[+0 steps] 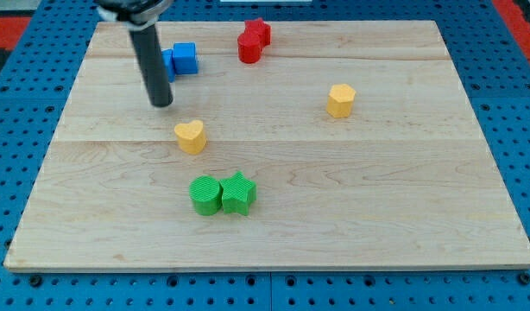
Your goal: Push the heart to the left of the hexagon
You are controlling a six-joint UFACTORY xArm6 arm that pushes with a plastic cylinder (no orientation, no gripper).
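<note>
A yellow heart (190, 136) lies on the wooden board at centre-left. A yellow hexagon (340, 100) lies to the view's right and a little higher. My tip (162, 102) stands on the board just up and to the left of the heart, a short gap apart from it. The dark rod rises from the tip toward the view's top left.
Two blue blocks (180, 60) sit just behind the rod, partly hidden by it. Two red blocks (253, 41), one a star, touch at the top centre. A green cylinder (205, 194) and green star (238, 193) touch below the heart. The wooden board (420, 207) lies on blue pegboard.
</note>
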